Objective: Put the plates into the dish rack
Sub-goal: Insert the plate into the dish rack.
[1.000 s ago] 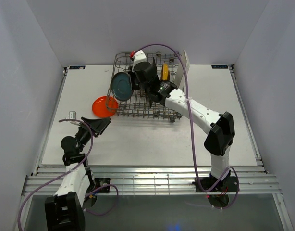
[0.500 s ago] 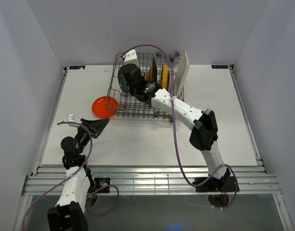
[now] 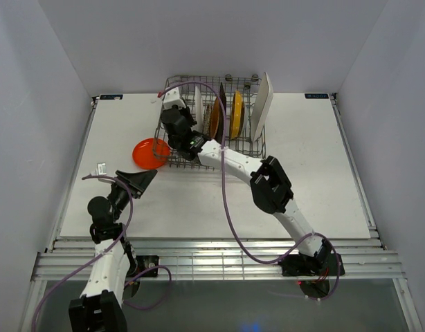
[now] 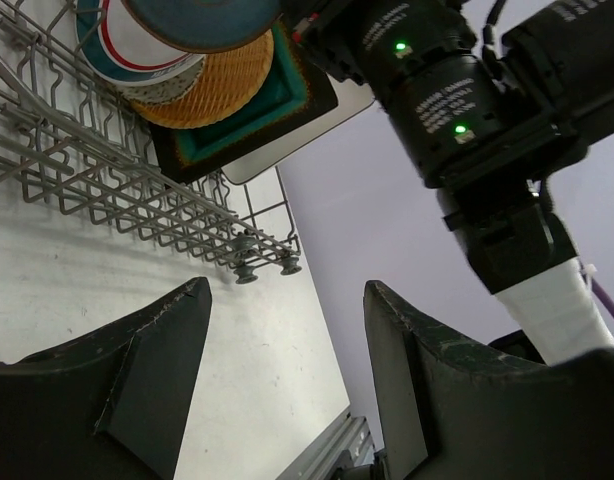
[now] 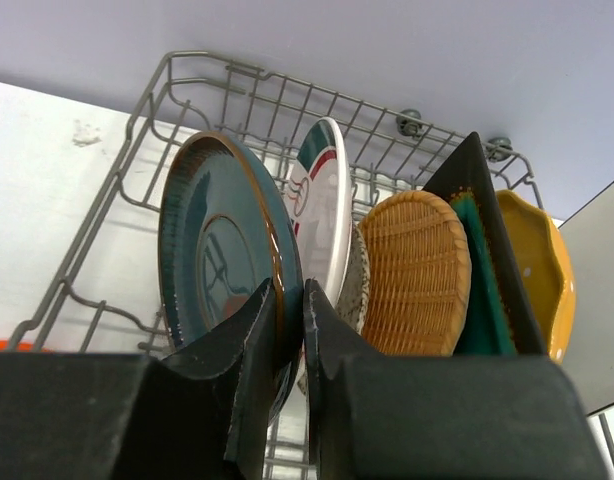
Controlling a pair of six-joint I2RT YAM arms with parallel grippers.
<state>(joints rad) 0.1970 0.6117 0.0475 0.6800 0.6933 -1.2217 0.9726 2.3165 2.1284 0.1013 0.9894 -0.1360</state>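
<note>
My right gripper (image 5: 289, 300) is shut on the rim of a teal plate (image 5: 217, 260), held upright inside the left end of the grey wire dish rack (image 5: 217, 70). Beside it stand a white plate with a teal rim (image 5: 327, 200), a speckled grey plate (image 5: 355, 285), a woven wood-tone plate (image 5: 417, 270), a dark square plate with a green centre (image 5: 482, 260) and a yellow scalloped plate (image 5: 537, 270). An orange plate (image 3: 150, 152) lies flat on the table left of the rack (image 3: 243, 149). My left gripper (image 3: 140, 181) hangs open and empty near that orange plate.
A white rectangular plate (image 3: 262, 104) leans at the rack's right end. The right arm (image 3: 268, 183) stretches across the table from its base to the rack's left end. In the left wrist view the rack's feet (image 4: 262, 268) stand just ahead of the open fingers (image 4: 177, 330).
The right arm swung left and lowered the teal plate, turning it edge-up into the rack's left end. The left arm shifted only slightly.
</note>
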